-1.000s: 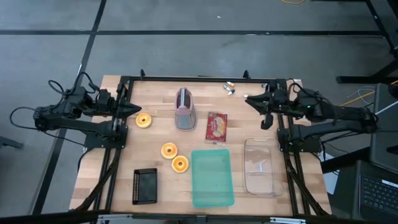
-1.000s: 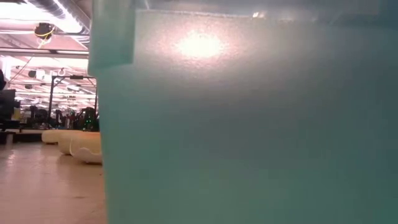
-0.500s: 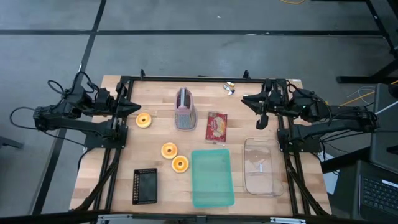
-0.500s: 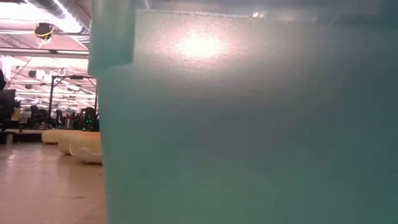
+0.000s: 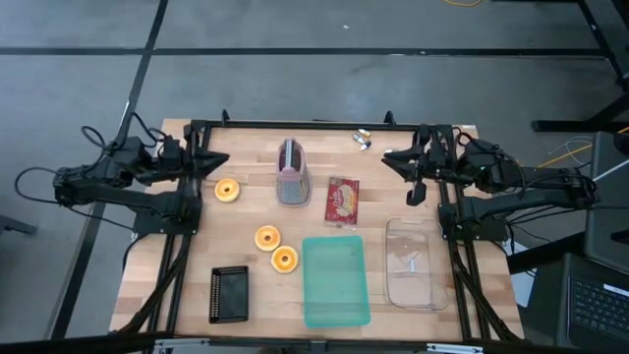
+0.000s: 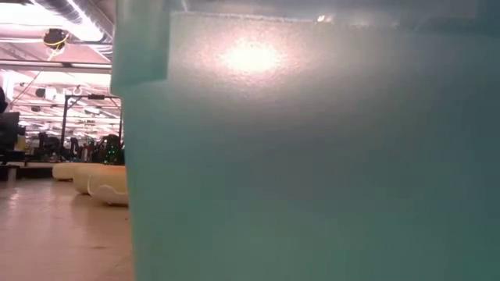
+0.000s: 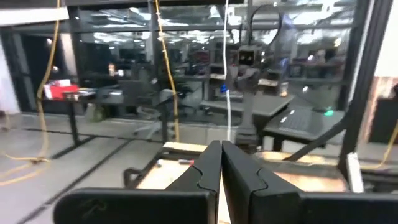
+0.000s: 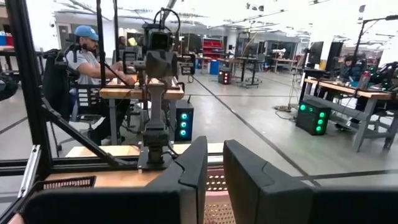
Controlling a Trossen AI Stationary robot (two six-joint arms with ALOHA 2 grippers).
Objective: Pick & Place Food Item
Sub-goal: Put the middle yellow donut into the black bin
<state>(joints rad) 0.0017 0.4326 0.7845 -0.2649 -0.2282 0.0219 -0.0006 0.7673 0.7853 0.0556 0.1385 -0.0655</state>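
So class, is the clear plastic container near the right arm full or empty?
Empty, as far as the high view shows: through the clear plastic container only the wooden table shows, apart from glare.

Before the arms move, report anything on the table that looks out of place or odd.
The teal container stands right against the low camera, filling most of its view. Otherwise nothing looks spilled or damaged; the red snack packet lies slightly askew.
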